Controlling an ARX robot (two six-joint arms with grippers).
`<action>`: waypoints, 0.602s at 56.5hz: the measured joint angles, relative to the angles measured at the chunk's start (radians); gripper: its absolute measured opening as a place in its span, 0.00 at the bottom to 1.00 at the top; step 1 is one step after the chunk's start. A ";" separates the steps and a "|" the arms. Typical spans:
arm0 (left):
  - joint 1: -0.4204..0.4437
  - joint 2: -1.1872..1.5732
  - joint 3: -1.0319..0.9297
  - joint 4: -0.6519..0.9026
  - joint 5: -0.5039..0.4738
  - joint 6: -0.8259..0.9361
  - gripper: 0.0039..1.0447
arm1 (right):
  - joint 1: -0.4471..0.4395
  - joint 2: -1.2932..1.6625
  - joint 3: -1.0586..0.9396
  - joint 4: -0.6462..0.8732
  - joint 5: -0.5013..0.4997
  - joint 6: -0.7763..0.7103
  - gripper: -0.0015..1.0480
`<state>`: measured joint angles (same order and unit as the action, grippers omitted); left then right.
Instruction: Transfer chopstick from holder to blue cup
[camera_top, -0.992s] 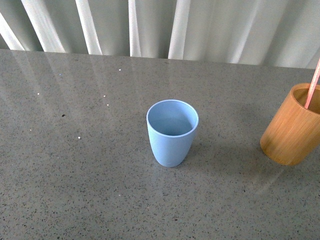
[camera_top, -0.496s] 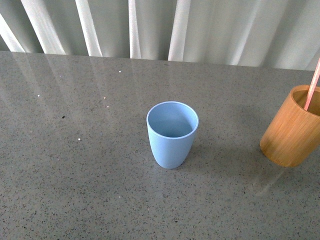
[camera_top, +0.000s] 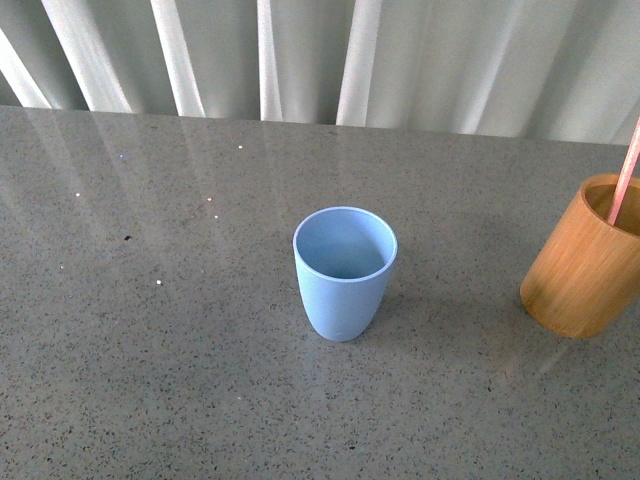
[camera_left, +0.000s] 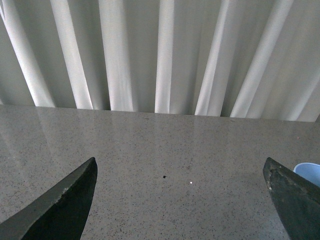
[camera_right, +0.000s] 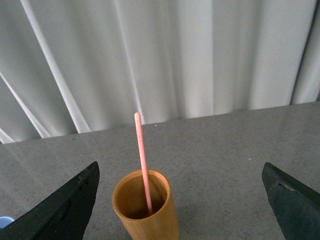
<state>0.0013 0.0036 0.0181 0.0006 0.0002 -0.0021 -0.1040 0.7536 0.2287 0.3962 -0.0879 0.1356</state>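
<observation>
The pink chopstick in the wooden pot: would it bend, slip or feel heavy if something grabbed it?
It looks straight and stiff, so the chopstick probably won't bend when pinched. So thin and smooth, it's likely light and might slip or swivel in a grip. It leans loosely in the holder, so it should probably lift out freely.

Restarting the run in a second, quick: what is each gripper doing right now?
Left gripper: open, holding nothing.
Right gripper: open, empty; the chopstick stands in the holder.
</observation>
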 joint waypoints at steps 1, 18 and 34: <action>0.000 0.000 0.000 0.000 0.000 0.000 0.94 | -0.005 0.038 0.010 0.013 -0.024 -0.003 0.90; 0.000 0.000 0.000 0.000 0.000 0.000 0.94 | -0.050 0.379 0.072 0.108 -0.192 -0.029 0.90; 0.000 0.000 0.000 0.000 0.000 0.000 0.94 | -0.093 0.558 0.157 0.166 -0.262 -0.117 0.90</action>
<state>0.0013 0.0032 0.0181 0.0006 -0.0002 -0.0021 -0.1967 1.3113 0.3855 0.5621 -0.3496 0.0185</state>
